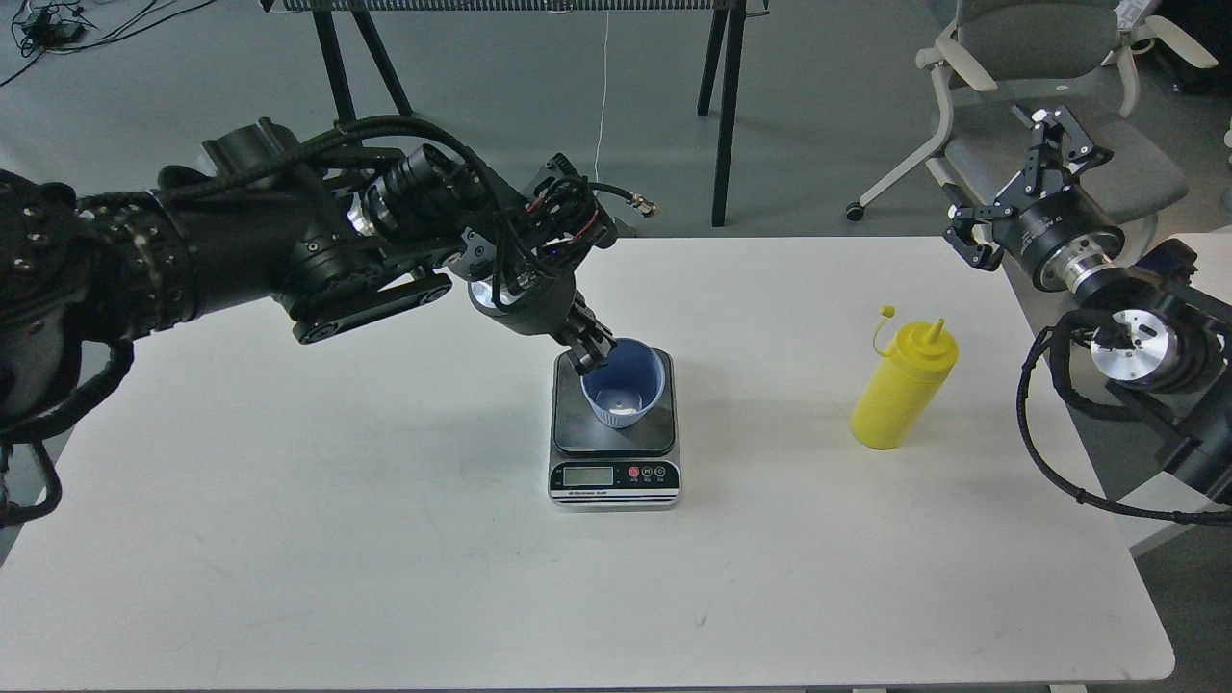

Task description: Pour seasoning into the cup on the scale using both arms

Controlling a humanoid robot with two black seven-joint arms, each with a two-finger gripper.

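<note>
The cup (624,388) stands upright on the dark platform of the scale (614,452), near the middle of the worktop (385,539). The left hand (589,352) is at the cup's far-left rim, its fingers pinched on the rim wall, one seemingly inside and one outside. The bottle (903,387) stands upright to the right, well apart from the scale, its cap hanging open on its tether. The right hand (1030,183) is held high beyond the far-right corner of the worktop, fingers spread, gripping nothing.

The step in hand appears to be the settling of the cup on the scale. It is done well if the cup is kept centred on the platform and level, and the rim is let go without a sideways drag, since so light a cup is easily tipped. The bottle is best taken around its body, low enough that the nozzle stays free.
</note>
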